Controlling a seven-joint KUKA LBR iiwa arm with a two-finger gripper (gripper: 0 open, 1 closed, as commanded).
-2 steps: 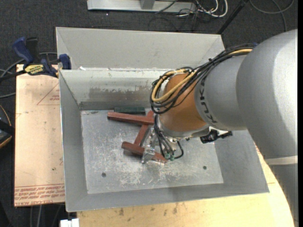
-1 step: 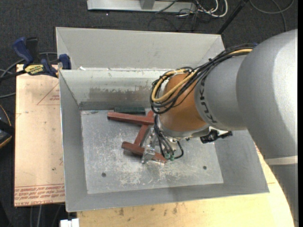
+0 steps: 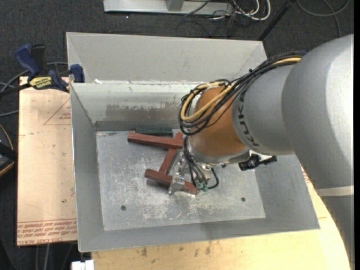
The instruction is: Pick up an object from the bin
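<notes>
1. Reddish-brown short bar [image 3: 157, 177] lies near the middle of the bin [image 3: 121, 198] floor. Its right end runs in under the gripper [image 3: 181, 183].
2. You see the gripper low over the floor at that end of the bar. You cannot tell whether it is open or closed, or whether it grips anything.
3. A second bar [image 3: 169, 161] of the same colour lies slanted, running from the short bar toward the bin's back wall.
4. Its far end meets a third, longer bar [image 3: 153, 140], which lies roughly along the back wall.
5. A dark green flat strip [image 3: 154, 131] sits just behind the longer bar, close to the foot of the back wall.
6. A small reddish-brown piece [image 3: 192, 189] shows just beside the gripper, on the side toward the bin's right edge.
7. The grey arm [image 3: 315, 111] comes in over the right edge. Its orange cover [image 3: 216, 131] and looped cables [image 3: 197, 101] hang above the bars.
</notes>
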